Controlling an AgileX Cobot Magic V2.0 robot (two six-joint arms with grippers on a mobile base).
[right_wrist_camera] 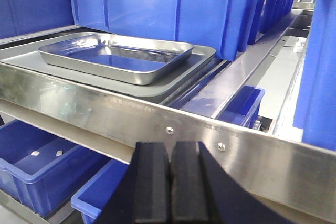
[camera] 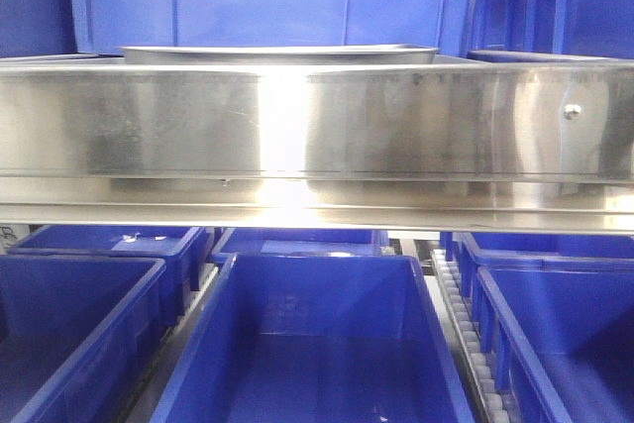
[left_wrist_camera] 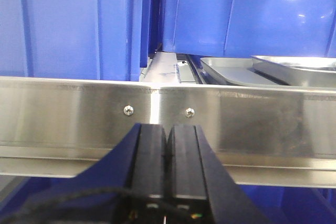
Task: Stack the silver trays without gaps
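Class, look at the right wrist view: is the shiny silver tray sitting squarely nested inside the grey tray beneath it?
Yes: the silver tray lies squarely on the grey tray, its edges lining up.

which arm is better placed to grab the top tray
Right, probably. The right hand has the top tray in full view just past the steel rail; the left hand sees only its edge far to one side.

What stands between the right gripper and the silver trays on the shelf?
The steel front rail crosses just ahead of the shut right gripper; the silver trays lie behind and above it. Nothing else visible intervenes.
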